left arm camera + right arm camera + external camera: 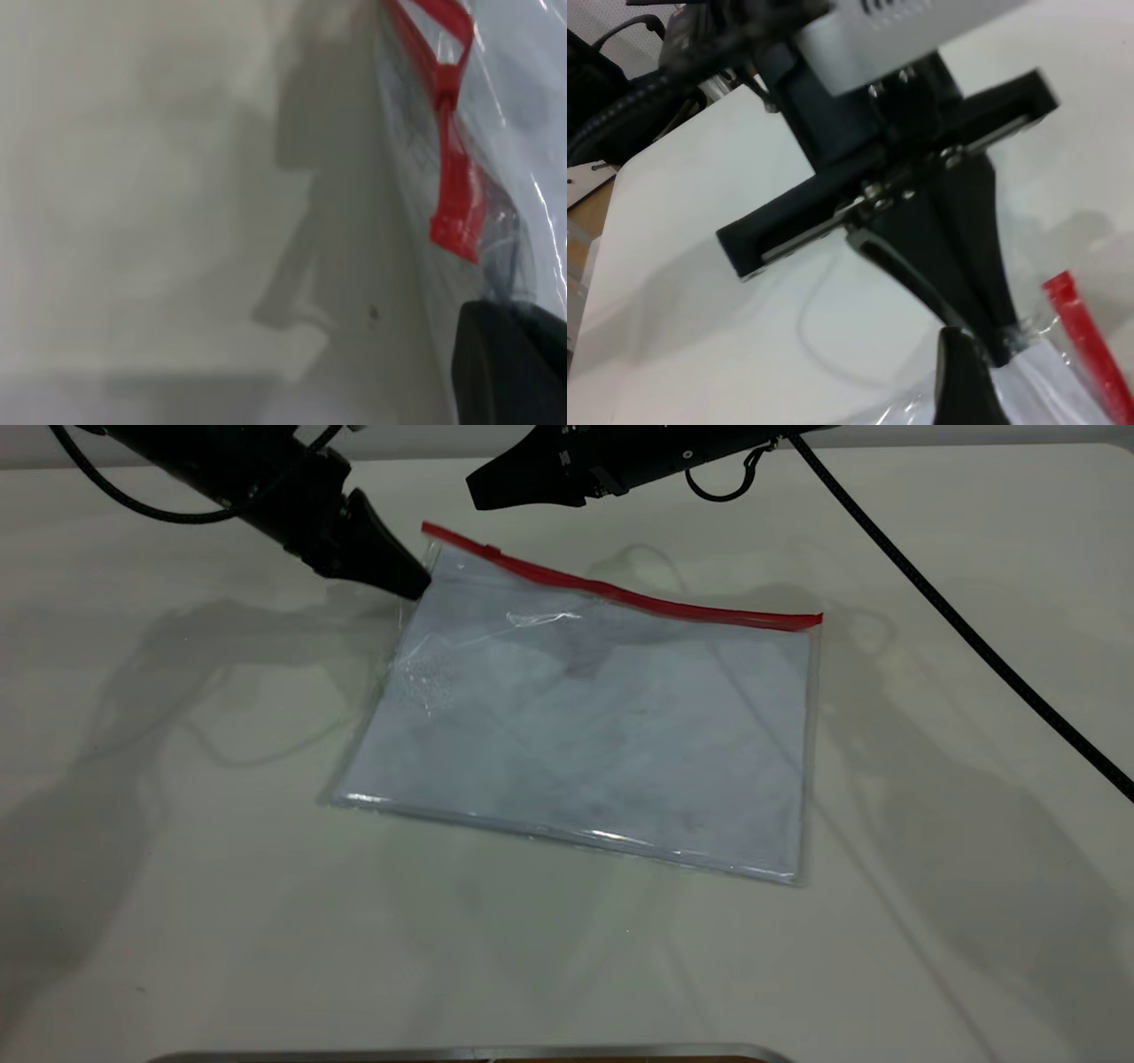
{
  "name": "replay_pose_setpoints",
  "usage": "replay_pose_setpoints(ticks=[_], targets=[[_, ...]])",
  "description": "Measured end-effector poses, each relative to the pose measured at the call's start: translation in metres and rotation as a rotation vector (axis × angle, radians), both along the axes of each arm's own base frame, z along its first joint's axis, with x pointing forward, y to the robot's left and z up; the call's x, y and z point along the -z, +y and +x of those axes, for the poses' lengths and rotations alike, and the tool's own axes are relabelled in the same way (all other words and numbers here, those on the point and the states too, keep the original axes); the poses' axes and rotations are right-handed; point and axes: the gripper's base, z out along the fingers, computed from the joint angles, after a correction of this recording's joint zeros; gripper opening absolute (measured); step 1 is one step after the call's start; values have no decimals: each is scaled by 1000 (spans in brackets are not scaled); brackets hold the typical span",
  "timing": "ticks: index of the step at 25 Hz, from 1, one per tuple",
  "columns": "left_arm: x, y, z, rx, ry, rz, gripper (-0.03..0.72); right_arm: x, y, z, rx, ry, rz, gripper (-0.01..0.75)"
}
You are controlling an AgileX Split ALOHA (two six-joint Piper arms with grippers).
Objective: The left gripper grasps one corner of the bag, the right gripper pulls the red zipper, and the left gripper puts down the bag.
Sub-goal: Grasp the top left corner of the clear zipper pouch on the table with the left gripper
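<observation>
Left gripper angled down, jaws clenched on the bag at its far-left corner, lifting it off the desk. Bag mid-desk, open room all round. Red zipper along far edge. Right gripper hovers above it; jaws' state can't tell.

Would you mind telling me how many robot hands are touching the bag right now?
1. The left hand pinches the bag at its far left corner, beside the red zipper. The right hand hovers above, not touching.
</observation>
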Motion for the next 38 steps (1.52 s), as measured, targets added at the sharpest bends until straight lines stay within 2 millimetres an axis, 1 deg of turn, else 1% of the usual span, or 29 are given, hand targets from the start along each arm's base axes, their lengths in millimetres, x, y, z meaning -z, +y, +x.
replay_pose_setpoints(ticks=[5, 7, 8, 10, 11, 16, 17, 19, 20, 22, 29, 33, 35, 38], targets=[[5, 0, -1, -96, 101, -6, 14, 0, 0, 0, 0, 1, 1, 497], [5, 0, -1, -120, 120, -5, 38, 0, 0, 0, 0, 1, 2, 497], [5, 0, 0, -132, 126, -4, 62, 0, 0, 0, 0, 2, 2, 497], [6, 1, 1, -155, 134, 0, 126, 0, 0, 0, 0, 3, 2, 497], [6, 1, 1, -167, 139, 2, 174, 0, 0, 0, 0, 3, 2, 497], [8, 3, 4, -240, 159, 15, 450, 0, 0, 0, -3, 5, 4, 497], [9, 3, 4, -256, 164, 17, 496, 0, 0, 0, -3, 5, 4, 497], [10, 3, 5, -271, 170, 19, 557, -1, 0, -1, -6, 11, 8, 497], [10, 3, 5, -273, 171, 20, 574, -1, 0, -1, -8, 14, 9, 497], [10, 4, 5, -276, 172, 20, 583, -1, 0, -1, -10, 14, 11, 497], [9, 10, 7, -336, 208, -6, 575, -1, 0, -1, -10, 14, 11, 497], [9, 9, 6, -346, 235, -15, 575, -1, 0, -1, -10, 18, 11, 497], [11, 8, 5, -350, 252, -26, 575, -1, 0, -1, -9, 21, 12, 497], [22, 5, 2, -354, 279, -32, 575, -1, 0, -1, -9, 23, 13, 497]])
